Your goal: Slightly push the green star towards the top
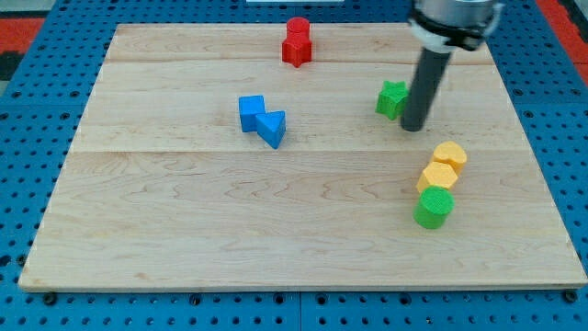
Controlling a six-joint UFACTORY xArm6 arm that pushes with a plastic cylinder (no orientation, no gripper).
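Note:
The green star (pixel 391 97) lies on the wooden board (pixel 184 239) at the upper right. My tip (pixel 414 128) is just to the star's right and slightly below it, very close to or touching its edge. The dark rod rises from there toward the view's top right and partly hides the star's right side.
Two red blocks (pixel 297 41) sit close together near the top edge. Two blue blocks (pixel 263 118) touch each other at centre left. Two yellow blocks (pixel 444 165) and a green cylinder (pixel 434 208) form a short line at the lower right. A blue pegboard surrounds the board.

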